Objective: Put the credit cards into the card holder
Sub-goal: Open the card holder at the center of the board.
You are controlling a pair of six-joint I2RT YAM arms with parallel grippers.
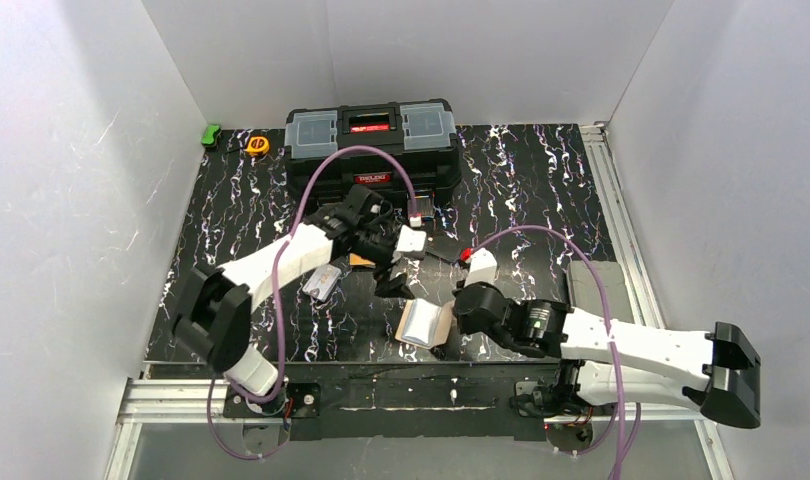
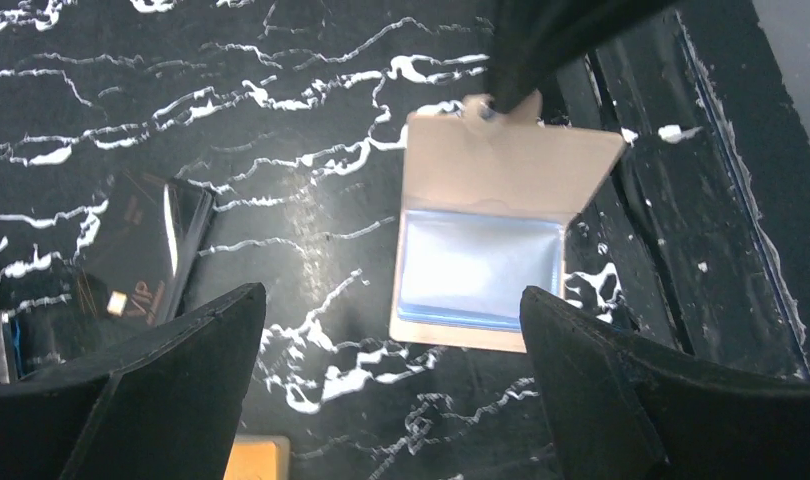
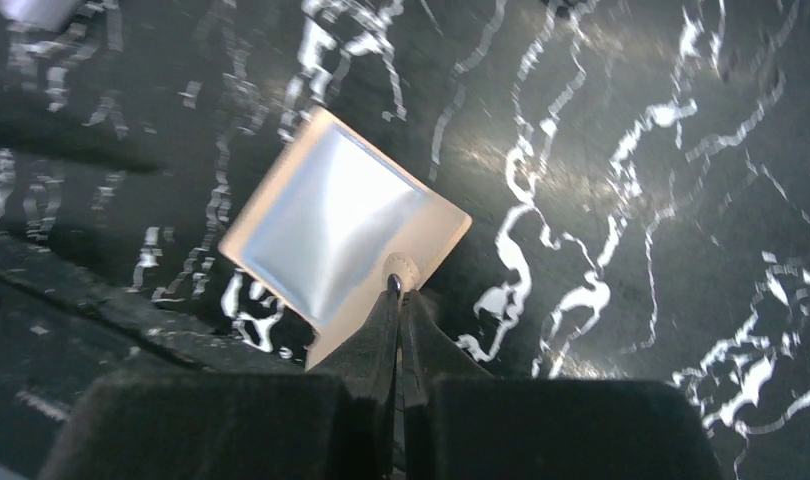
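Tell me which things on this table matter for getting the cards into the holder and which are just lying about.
For the job: beige folding card holder with clear pockets, its tab pinched by the shut right tool; dark glossy card marked VIP; flat orange card; open left tool.
Lying about: black plastic toolbox; yellow round tape measure; small green object.

Blocked: toolbox [image 1: 371,145] back centre; left arm [image 1: 281,265] across left-middle; right gripper [image 3: 394,288] pinching card holder [image 3: 331,225] near front | Open: mat [image 1: 541,190] right of toolbox, behind right gripper.
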